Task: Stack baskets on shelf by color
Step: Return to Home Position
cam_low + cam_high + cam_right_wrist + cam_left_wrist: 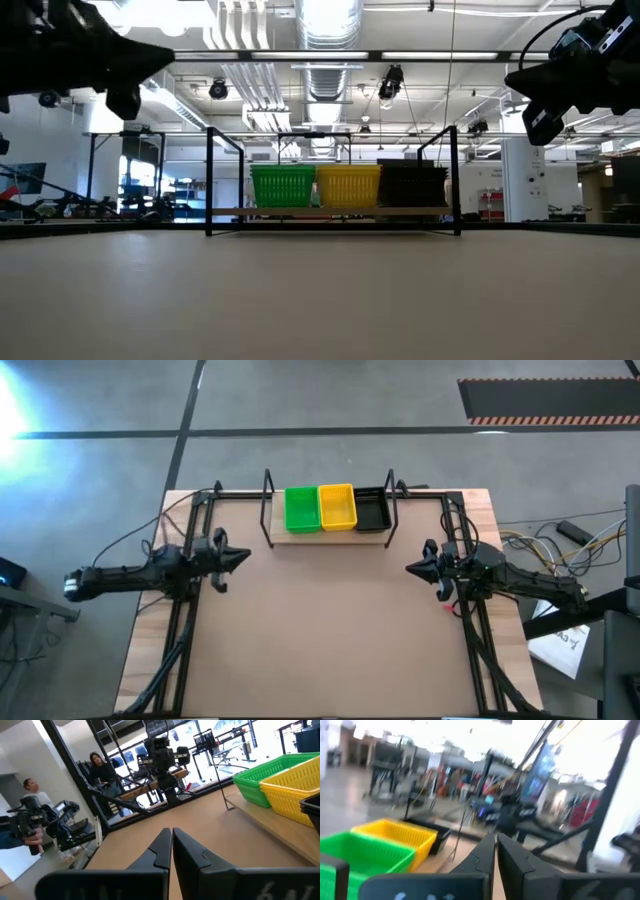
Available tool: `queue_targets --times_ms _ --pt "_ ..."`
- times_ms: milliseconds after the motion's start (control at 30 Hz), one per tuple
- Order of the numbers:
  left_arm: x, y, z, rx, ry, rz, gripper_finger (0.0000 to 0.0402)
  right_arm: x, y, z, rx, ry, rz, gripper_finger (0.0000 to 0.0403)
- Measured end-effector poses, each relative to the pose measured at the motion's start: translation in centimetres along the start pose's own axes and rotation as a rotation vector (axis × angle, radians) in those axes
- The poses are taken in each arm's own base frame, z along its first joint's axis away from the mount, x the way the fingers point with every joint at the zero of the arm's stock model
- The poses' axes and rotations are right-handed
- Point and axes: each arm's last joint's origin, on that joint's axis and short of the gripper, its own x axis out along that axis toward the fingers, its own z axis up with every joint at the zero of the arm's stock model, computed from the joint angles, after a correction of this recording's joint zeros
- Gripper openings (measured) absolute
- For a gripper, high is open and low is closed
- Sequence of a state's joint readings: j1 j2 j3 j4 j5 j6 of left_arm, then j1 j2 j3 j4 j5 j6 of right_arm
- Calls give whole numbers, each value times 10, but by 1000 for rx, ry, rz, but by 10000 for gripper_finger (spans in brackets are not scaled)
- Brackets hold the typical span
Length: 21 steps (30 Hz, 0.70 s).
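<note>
The green baskets [301, 508], yellow baskets [337, 506] and black baskets [372, 510] stand side by side on the light wooden shelf [330, 535] at the table's far edge, between its black wire uprights. Each colour shows as one stack; how many are in each I cannot tell. They also show in the low view: green [283, 186], yellow [348, 186], black [412, 185]. My left gripper [243, 556] is shut and empty, raised over the table's left side. My right gripper [412, 568] is shut and empty, raised over the right side.
The brown tabletop [330, 630] spreads bare between the arms. Black frame rails run along the table's left [185, 630] and right [480, 650] sides. Cables and papers [560, 640] lie off the right edge. People [102, 770] stand beyond the table's left side.
</note>
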State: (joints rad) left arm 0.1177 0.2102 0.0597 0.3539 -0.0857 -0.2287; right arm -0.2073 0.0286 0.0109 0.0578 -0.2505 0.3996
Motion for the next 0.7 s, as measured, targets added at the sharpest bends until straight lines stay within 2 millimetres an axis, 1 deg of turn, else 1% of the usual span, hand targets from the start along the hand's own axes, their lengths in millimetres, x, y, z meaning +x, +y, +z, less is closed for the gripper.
queue_targets --times_ms 67,167,233,300,467,567,700 --pt "-6 1 -5 -2 -24 -23 3 0 0 0 0 0 0 9" --pt "-13 2 -6 -2 -59 -41 3 0 0 0 0 0 0 9" --pt "-15 2 -8 5 -39 -38 3 0 0 0 1 1 0 9" --pt "-14 3 -12 11 7 -44 3 0 0 0 0 0 1 9" --pt "-13 2 -21 117 114 -117 3 0 0 0 1 2 0 9" --pt "-15 3 -25 179 145 -124 3 0 0 0 0 1 1 9" --pt "-15 3 -27 211 167 -126 3 0 0 0 0 2 0 9"
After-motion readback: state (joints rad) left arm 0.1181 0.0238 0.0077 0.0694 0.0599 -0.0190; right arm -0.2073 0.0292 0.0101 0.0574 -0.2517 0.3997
